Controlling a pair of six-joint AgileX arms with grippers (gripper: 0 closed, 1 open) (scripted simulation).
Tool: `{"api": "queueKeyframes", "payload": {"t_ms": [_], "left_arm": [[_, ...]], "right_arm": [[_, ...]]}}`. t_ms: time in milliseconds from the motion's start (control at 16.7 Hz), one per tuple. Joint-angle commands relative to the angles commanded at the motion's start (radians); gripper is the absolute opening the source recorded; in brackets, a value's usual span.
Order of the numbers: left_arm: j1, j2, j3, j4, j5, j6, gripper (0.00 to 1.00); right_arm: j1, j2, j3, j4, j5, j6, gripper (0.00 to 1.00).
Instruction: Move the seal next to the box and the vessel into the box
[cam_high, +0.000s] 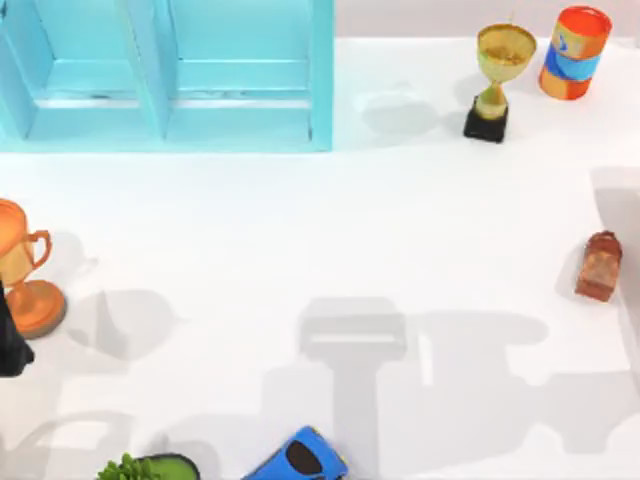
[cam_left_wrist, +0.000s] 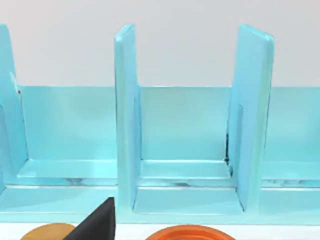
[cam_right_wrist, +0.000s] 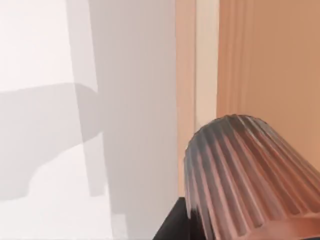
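Here, operator, your inventory: left gripper (cam_high: 12, 345) at the table's (cam_high: 300, 230) left edge, fingers unreadable. Cup (cam_right_wrist: 245, 175) fills the lower right of the right wrist view, grip unclear. Seal (cam_high: 599, 266), right edge. Box (cam_high: 170, 75), far-left corner.

Top view: looked down at a slant on the white surface (cam_high: 300, 230).
Left wrist view: faced the box (cam_left_wrist: 175, 135) level, close.
Right wrist view: very near the vessel (cam_right_wrist: 245, 175).
Shared: box (cam_high: 170, 75), top and left wrist.
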Motion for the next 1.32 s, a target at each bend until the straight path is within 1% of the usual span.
{"api": "queueKeyframes", "payload": {"t_ms": [120,240,360,540,660,780,1080,1320], "left_arm": [[0.000,0.000,0.000,0.000,0.000,0.000,1.00],[0.000,0.000,0.000,0.000,0.000,0.000,1.00],[0.000,0.000,0.000,0.000,0.000,0.000,1.00],[0.000,0.000,0.000,0.000,0.000,0.000,1.00],[0.000,0.000,0.000,0.000,0.000,0.000,1.00],[0.000,0.000,0.000,0.000,0.000,0.000,1.00],[0.000,0.000,0.000,0.000,0.000,0.000,1.00],[0.000,0.000,0.000,0.000,0.000,0.000,1.00]], "right_arm": [[-0.134,0.002,-0.009,0.002,0.046,-0.103,0.00],[-0.268,0.001,-0.022,0.007,0.065,-0.221,0.00],[-0.379,-0.007,-0.037,0.016,0.053,-0.340,0.00],[-0.495,-0.024,-0.057,0.032,-0.008,-0.487,0.00],[-0.532,-0.033,-0.068,0.041,-0.055,-0.549,0.00],[-0.544,-0.038,-0.072,0.046,-0.082,-0.576,0.00],[-0.540,-0.034,-0.071,0.047,-0.082,-0.574,0.00],[-0.538,-0.028,-0.140,0.134,-0.083,-0.567,0.00]]}}
